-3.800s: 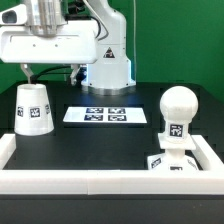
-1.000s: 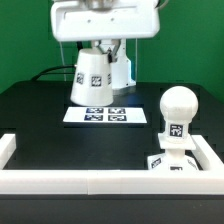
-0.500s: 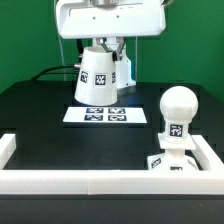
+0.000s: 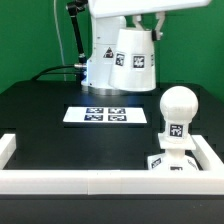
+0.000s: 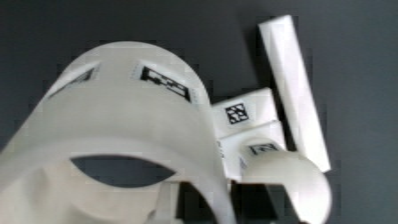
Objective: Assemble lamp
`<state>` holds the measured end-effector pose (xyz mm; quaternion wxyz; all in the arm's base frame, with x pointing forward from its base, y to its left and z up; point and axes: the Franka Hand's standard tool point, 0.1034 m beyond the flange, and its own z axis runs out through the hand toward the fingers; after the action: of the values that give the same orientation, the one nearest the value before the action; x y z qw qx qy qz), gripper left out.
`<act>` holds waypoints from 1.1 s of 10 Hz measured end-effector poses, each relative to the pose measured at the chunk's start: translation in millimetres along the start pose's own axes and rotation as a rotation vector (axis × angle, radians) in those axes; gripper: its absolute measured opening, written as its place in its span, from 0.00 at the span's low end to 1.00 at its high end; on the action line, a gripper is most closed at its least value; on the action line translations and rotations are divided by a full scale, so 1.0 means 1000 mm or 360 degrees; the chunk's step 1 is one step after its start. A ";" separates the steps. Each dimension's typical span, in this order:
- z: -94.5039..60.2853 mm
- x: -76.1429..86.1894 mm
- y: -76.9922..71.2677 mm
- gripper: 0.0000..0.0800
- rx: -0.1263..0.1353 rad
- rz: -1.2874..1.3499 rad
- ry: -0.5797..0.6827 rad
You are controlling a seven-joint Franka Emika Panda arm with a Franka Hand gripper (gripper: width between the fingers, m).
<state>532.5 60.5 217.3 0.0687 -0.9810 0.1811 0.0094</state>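
My gripper is shut on the white tapered shade and holds it in the air, tilted, above the table. The round bulb stands upright on the flat square base at the exterior view's right, lower than the shade and to its right. In the wrist view the shade fills most of the picture, its wall held between the fingers of the gripper. The bulb and the base show past it.
A low white wall runs along the table's front and up both sides; it also shows in the wrist view. The robot's white pedestal stands at the back. Cables hang at the back left.
The shade was lifted off the table at the exterior view's left and carried rightward. Over the last second it moved further right and up, and tilted.
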 end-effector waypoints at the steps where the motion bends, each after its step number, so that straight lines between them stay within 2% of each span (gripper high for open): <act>1: -0.002 0.002 -0.012 0.06 -0.0007 0.0030 0.0000; 4: 0.000 0.002 -0.011 0.06 -0.0005 0.0018 -0.0005; 6: -0.016 0.015 -0.034 0.06 0.0040 0.0006 0.0040; 9: -0.024 0.037 -0.058 0.06 0.0051 -0.0027 0.0097; 11: -0.020 0.053 -0.070 0.06 0.0045 -0.0044 0.0122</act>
<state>606.4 103.9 244.0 0.0757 -0.9820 0.1703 -0.0316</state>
